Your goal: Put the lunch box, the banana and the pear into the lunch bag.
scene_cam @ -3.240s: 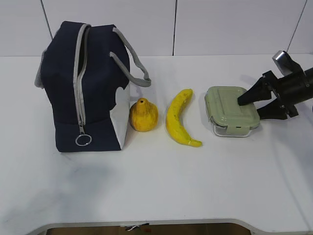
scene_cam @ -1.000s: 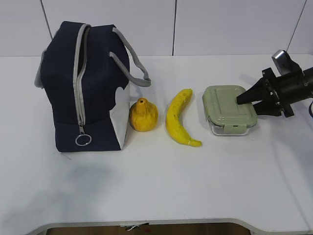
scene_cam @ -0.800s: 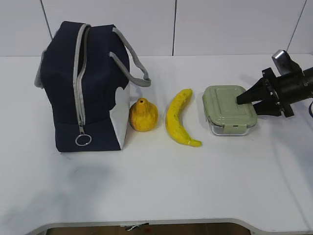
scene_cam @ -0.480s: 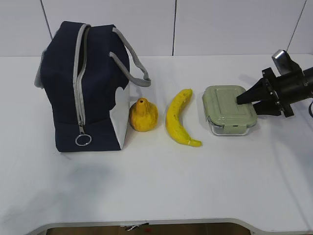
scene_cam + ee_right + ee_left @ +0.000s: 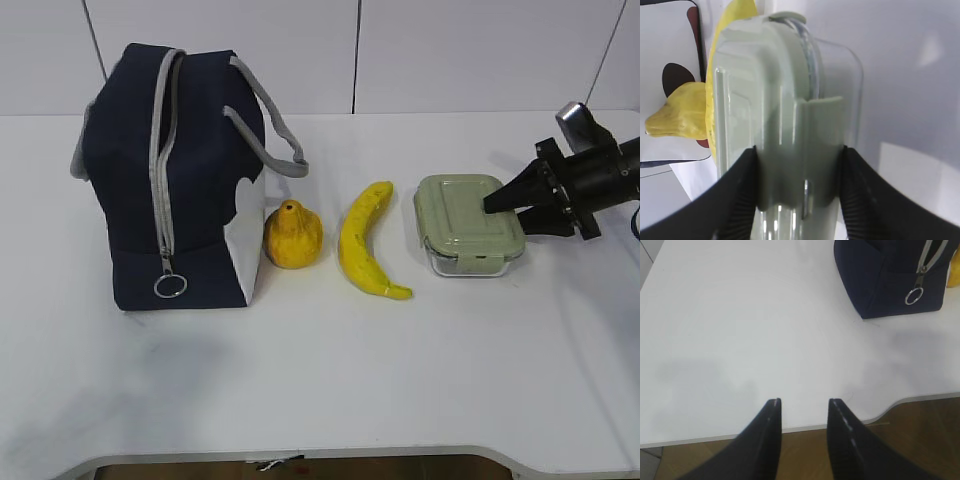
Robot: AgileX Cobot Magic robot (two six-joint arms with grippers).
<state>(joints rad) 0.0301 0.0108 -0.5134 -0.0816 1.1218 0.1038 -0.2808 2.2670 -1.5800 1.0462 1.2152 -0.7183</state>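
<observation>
The right gripper [image 5: 799, 192] has closed slightly onto the lunch box [image 5: 470, 225] — grasp secured, box resting on the surface right of the banana [image 5: 366, 241]. Left gripper [image 5: 804, 440] idle, partly open, empty. Zipper already open on the lunch bag [image 5: 170, 170].

A white table [image 5: 320, 380] fills most of the exterior view. Its surface is matte, with faint grey smudges toward the front left. The front edge is rounded and curves at the near corners. Below that edge, a strip of brown floor [image 5: 920, 440] is visible in the left wrist view. A small tangle of wire or debris [image 5: 275, 464] sits at the front edge, too small to identify. Behind the table stands a white panelled wall [image 5: 450, 55], divided by thin dark vertical seams.
</observation>
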